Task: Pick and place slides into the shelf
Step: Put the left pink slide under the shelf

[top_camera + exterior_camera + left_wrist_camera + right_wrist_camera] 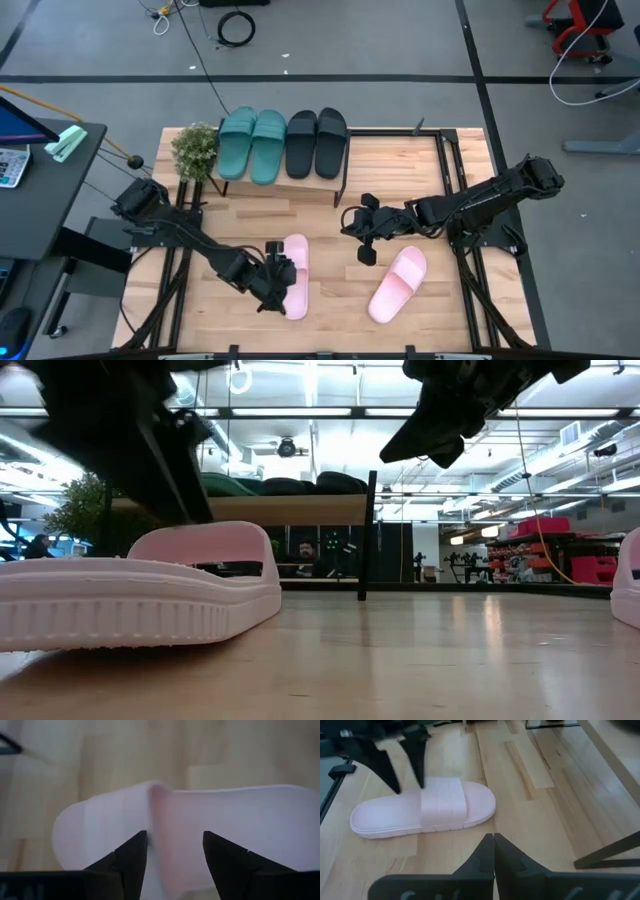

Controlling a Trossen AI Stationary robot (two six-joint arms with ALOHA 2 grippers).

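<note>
The left gripper [274,283] is held low over 1 pink slide [295,274], its fingers parted astride the strap but nothing yet gripped. The right gripper [361,232], fingers pressed together and empty, is held above the table [450,310] between shelf [280,180] and the second pink slide [398,284]. 2 teal slides [252,143] and 2 black slides [317,141] already occupy the top board beside a plant [195,150]; no obstruction to the shelf is seen.

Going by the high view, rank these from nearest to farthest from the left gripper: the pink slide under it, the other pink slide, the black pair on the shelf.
From the left gripper:
1. Pink slide, right at its open fingers, table front.
2. Other pink slide, off to the right.
3. Black pair, on the shelf at the back.
</note>
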